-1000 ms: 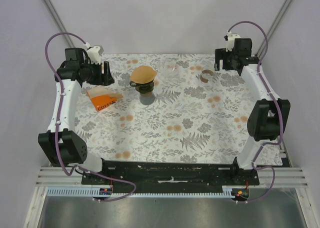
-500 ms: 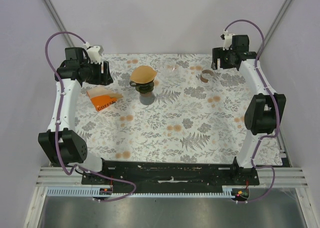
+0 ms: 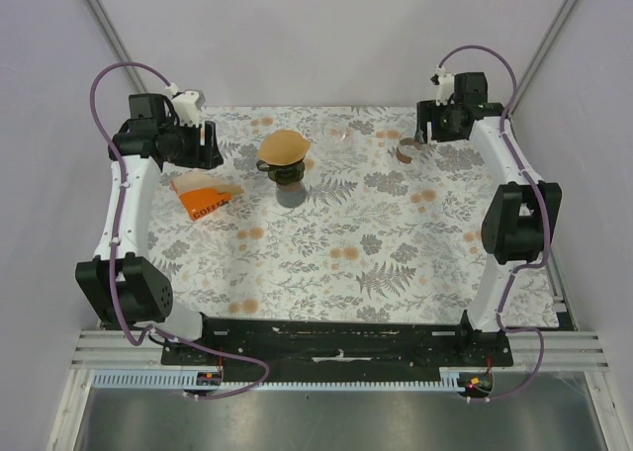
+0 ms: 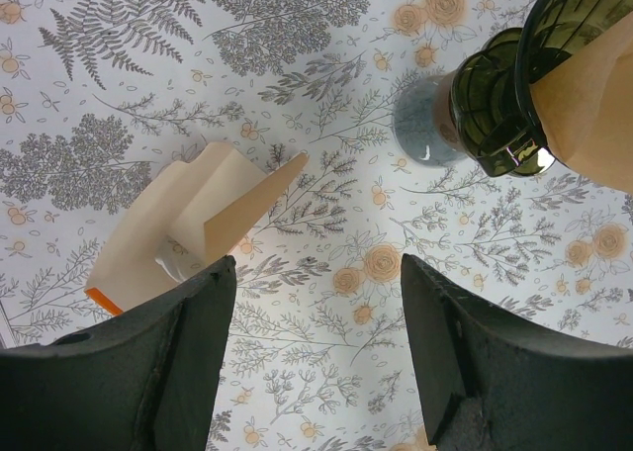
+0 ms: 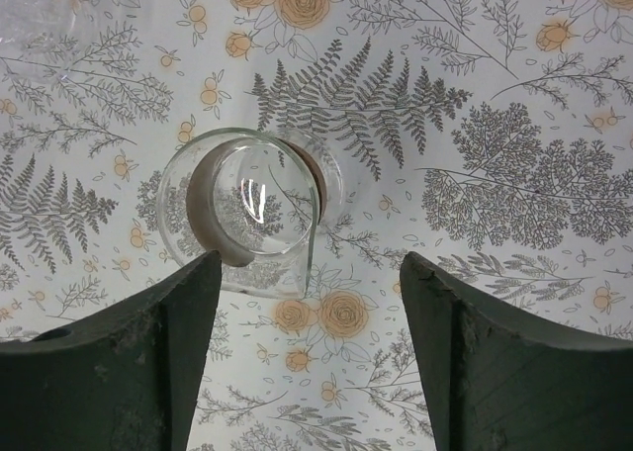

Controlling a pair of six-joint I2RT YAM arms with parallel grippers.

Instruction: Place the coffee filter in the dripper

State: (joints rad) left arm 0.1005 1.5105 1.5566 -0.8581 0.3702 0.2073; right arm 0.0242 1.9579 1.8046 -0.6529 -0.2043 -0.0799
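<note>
Now | right gripper [image 5: 309, 273] moved over glass cup [image 5: 252, 209], spread, empty | left gripper [image 4: 316, 273] spread, unmoved

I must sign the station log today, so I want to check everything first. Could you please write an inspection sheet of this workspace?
Surface: floral tablecloth, no spill seen.
Job's things: brown coffee filter sits in the dark green dripper.
Clutter: orange packet left of the dripper; clear glass far right; second clear item near the far edge.
Grippers: left gripper open, empty, above the packet; right gripper open, above the clear glass.
Cables: purple cables loop along both arms, off the table.
Surroundings: pale walls; nothing else seen.
</note>
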